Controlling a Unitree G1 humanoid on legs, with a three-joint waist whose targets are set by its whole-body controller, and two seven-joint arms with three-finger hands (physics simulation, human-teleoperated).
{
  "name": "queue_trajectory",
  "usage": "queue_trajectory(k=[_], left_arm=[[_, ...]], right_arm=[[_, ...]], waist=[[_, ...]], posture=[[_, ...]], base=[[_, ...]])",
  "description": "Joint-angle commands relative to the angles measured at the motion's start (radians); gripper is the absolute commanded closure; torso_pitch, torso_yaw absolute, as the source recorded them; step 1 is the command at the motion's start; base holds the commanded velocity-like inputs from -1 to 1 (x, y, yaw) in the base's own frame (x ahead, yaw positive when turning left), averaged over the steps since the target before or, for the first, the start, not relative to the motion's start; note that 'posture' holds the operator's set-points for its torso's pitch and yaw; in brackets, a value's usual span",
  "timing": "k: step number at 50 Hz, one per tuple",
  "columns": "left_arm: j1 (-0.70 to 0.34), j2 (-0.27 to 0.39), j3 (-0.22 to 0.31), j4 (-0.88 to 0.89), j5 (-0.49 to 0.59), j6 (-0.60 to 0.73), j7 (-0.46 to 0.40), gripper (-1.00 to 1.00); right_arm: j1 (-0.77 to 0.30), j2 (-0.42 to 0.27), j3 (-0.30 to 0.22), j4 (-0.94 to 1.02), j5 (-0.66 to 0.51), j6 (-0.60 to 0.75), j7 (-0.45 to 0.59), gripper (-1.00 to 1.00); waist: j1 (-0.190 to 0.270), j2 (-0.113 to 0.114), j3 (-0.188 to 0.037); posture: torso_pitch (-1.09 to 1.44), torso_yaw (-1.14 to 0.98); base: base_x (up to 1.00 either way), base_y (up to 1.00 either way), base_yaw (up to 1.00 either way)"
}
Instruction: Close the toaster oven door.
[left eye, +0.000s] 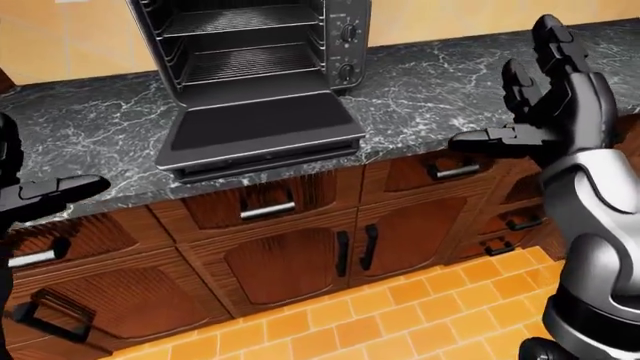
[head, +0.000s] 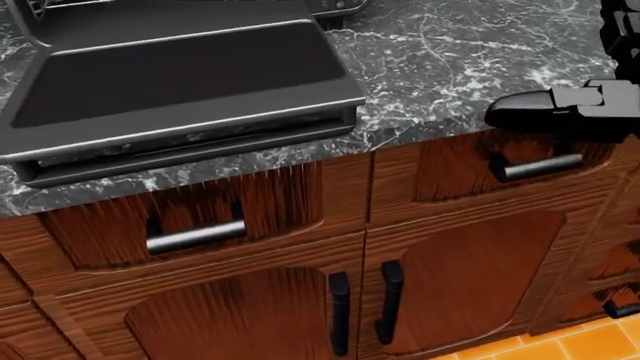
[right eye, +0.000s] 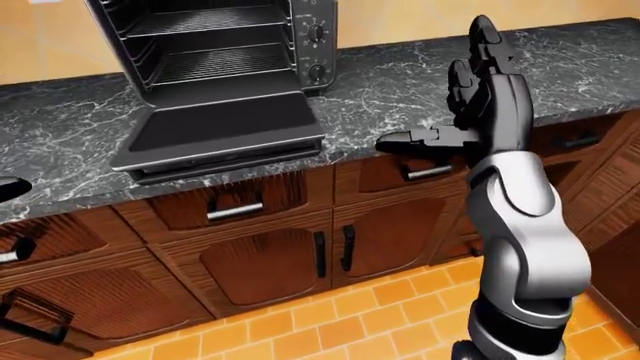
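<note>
We see the toaster oven (left eye: 255, 45) at the upper middle of the left-eye view, standing on the dark marbled counter (left eye: 440, 82) against the tan wall (left eye: 60, 41); its door (left eye: 262, 129) is dropped fully open and lies flat, reaching out to the counter's near edge, with its long bar handle (left eye: 265, 166) just over that edge; inside, wire racks (left eye: 250, 60) show across the cavity, and two knobs (left eye: 347, 52) sit one above the other on its right panel. In the head view the open door fills the upper left of the frame, above a wooden drawer with a metal handle (head: 195, 236). Our right hand (left eye: 545, 105) is raised at the right of the left-eye view, well apart from the door; its fingers (left eye: 555, 41) point upward and are spread wide, the thumb (left eye: 485, 139) sticks out to the left, and it holds nothing. Our left hand (left eye: 45, 195) enters at the left edge of that view, over the counter near its edge; only part of it shows, so we cannot tell how it is set. Below the counter run brown wooden cabinets (left eye: 300, 259) with dark upright pulls (left eye: 355, 251); the floor (left eye: 400, 315) at the bottom is orange tile.
</note>
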Motion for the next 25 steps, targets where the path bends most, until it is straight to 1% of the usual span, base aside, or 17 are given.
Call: queue_trajectory(k=[1,3,4,5,6,7,8,11,14,15,17,18,19,21,23,24,25], left_arm=[[-0.017,0.024,0.022,-0.026,0.0,-0.034,0.004,-1.0],[-0.017,0.026,0.021,-0.02,0.002,-0.038,0.004,-1.0],[-0.017,0.027,0.022,-0.021,0.001,-0.036,0.005,-1.0],[-0.017,0.027,0.023,-0.022,-0.001,-0.036,0.005,-1.0],[-0.017,0.028,0.024,-0.022,-0.002,-0.035,0.006,-1.0],[-0.017,0.029,0.025,-0.022,-0.003,-0.035,0.006,-1.0],[-0.017,0.029,0.024,-0.022,-0.004,-0.034,0.006,-1.0],[-0.017,0.028,0.022,-0.018,0.0,-0.039,0.008,-1.0],[-0.017,0.03,0.022,-0.018,-0.002,-0.038,0.009,-1.0],[-0.017,0.03,0.022,-0.018,-0.002,-0.039,0.008,-1.0],[-0.017,0.03,0.021,-0.019,-0.001,-0.039,0.009,-1.0],[-0.017,0.03,0.021,-0.018,0.0,-0.04,0.009,-1.0],[-0.018,0.031,0.023,-0.019,-0.002,-0.038,0.01,-1.0],[-0.018,0.031,0.022,-0.02,-0.001,-0.039,0.01,-1.0],[-0.017,0.032,0.023,-0.02,-0.001,-0.039,0.009,-1.0],[-0.017,0.032,0.023,-0.021,-0.001,-0.038,0.009,-1.0],[-0.017,0.032,0.022,-0.022,-0.001,-0.038,0.01,-1.0]], right_arm=[[-0.024,-0.007,-0.002,-0.031,0.009,-0.029,0.005,-1.0],[-0.022,-0.007,-0.002,-0.034,0.012,-0.026,0.005,-1.0],[-0.022,-0.007,-0.002,-0.035,0.012,-0.026,0.005,-1.0],[-0.022,-0.007,-0.002,-0.035,0.012,-0.026,0.005,-1.0],[-0.022,-0.006,-0.001,-0.037,0.013,-0.024,0.005,-1.0],[-0.023,-0.007,-0.002,-0.035,0.013,-0.025,0.004,-1.0],[-0.023,-0.007,-0.002,-0.035,0.013,-0.025,0.004,-1.0],[-0.017,-0.006,-0.001,-0.033,0.01,-0.031,0.006,-1.0],[-0.023,-0.007,-0.003,-0.033,0.013,-0.026,0.005,-1.0],[-0.022,-0.007,-0.003,-0.034,0.014,-0.026,0.005,-1.0],[-0.018,-0.007,-0.003,-0.033,0.013,-0.03,0.006,-1.0],[-0.018,-0.007,-0.004,-0.033,0.013,-0.03,0.006,-1.0],[-0.019,-0.007,-0.005,-0.033,0.015,-0.03,0.006,-1.0],[-0.016,-0.006,-0.004,-0.035,0.015,-0.031,0.006,-1.0],[-0.017,-0.007,-0.003,-0.034,0.014,-0.031,0.005,-1.0],[-0.019,-0.007,-0.003,-0.034,0.015,-0.03,0.005,-1.0],[-0.02,-0.007,-0.003,-0.034,0.016,-0.029,0.005,-1.0]], waist=[[0.003,0.003,-0.011],[-0.002,0.03,-0.01],[-0.004,0.052,-0.015],[-0.007,0.086,-0.025],[-0.012,0.096,-0.041],[0.003,0.077,-0.024],[-0.001,0.085,-0.015],[0.006,0.054,-0.019],[0.011,0.023,-0.011],[0.013,0.012,-0.012],[0.017,-0.023,-0.015],[0.018,-0.051,-0.024],[0.012,-0.025,-0.019],[0.009,-0.033,-0.018],[0.004,-0.024,-0.024],[0.005,-0.016,-0.025],[0.004,-0.006,-0.019]], posture=[[0.0,0.0],[0.0,0.0],[0.0,0.0],[0.0,0.0],[0.0,0.0],[0.0,0.0],[0.0,0.0],[0.0,0.0],[0.0,0.0],[0.0,0.0],[0.0,0.0],[0.0,0.0],[0.0,0.0],[0.0,0.0],[0.0,0.0],[0.0,0.0],[0.0,0.0]], base=[[0.16,0.13,0.0],[0.17,0.14,0.0],[0.17,0.14,0.0],[0.16,0.15,0.0],[0.17,0.17,0.0],[0.16,0.17,0.0],[0.16,0.17,0.0],[0.17,0.18,0.0],[0.16,0.18,0.0],[0.16,0.18,0.0],[0.17,0.17,0.0],[0.17,0.16,0.0],[0.17,0.14,0.0],[0.18,0.09,0.0],[0.17,0.09,0.0],[0.17,0.09,0.0],[0.16,0.09,0.0]])
